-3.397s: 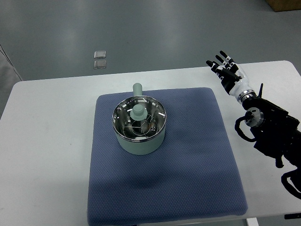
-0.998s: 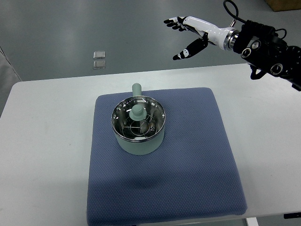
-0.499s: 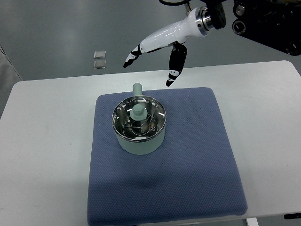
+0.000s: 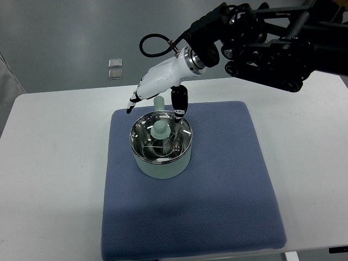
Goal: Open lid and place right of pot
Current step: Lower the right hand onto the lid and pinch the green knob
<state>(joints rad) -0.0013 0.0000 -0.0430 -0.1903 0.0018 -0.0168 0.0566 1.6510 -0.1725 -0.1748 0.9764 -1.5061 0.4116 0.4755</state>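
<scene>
i had brought the right hand (image 4: 157, 95) in from the far right of the pot (image 4: 161, 145) to hover just above its back rim, fingers spread and holding nothing. half a second before it was higher and farther behind the pot. that put it within reach of the lid's knob (image 4: 160, 129), so i judged the grasp came next. the lid (image 4: 161, 139) sat on the pot, mid-left on the blue mat (image 4: 217, 185) on the desk (image 4: 49, 163). no labels or writing were readable.
</scene>
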